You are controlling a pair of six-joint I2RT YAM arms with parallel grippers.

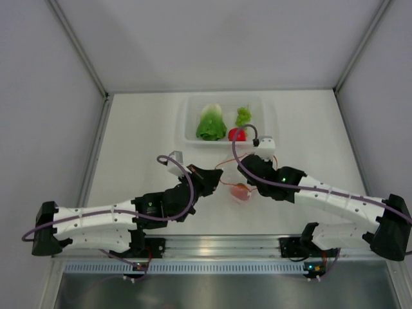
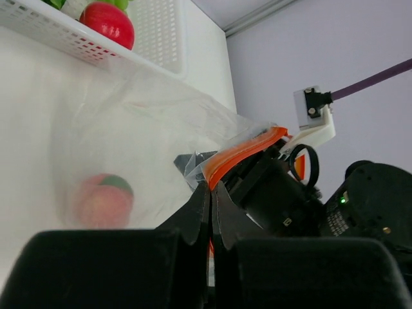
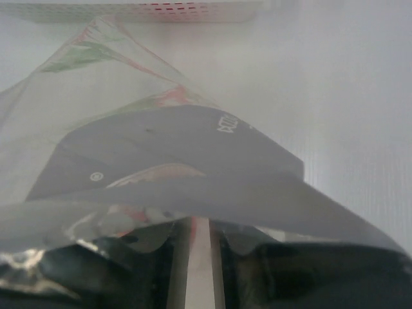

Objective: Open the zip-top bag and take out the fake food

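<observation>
My left claw [image 2: 211,194] is pinched together on the mouth edge of the zip-top bag [image 2: 148,129]. The two fingers meet with only a thin seam between them. The orange-red zip strip [image 2: 241,154] comes out just above their tips and runs up and away to the right.

My right claw [image 3: 198,235] faces the left one across the bag mouth, very near it. From its own camera the jaws stand nearly together, with a narrow pale sliver between them. Crumpled clear film bunches around the fingers and spreads over most of that view. In the left wrist view the orange strip leads straight onto that claw's dark fingers, so I take it to be clamped on the other lip of the bag.

The bag hangs between the two claws above the middle of the table [image 1: 141,148], just in front of the tray [image 1: 187,138]. Its body sags down towards the table. A pinkish-red round fruit [image 2: 103,201] with a green top sits low inside it, blurred by the plastic.

The green lettuce [image 1: 210,123], a smaller green piece [image 1: 243,116] and the red tomato [image 1: 237,134] lie in the tray, apart from the bag.
</observation>
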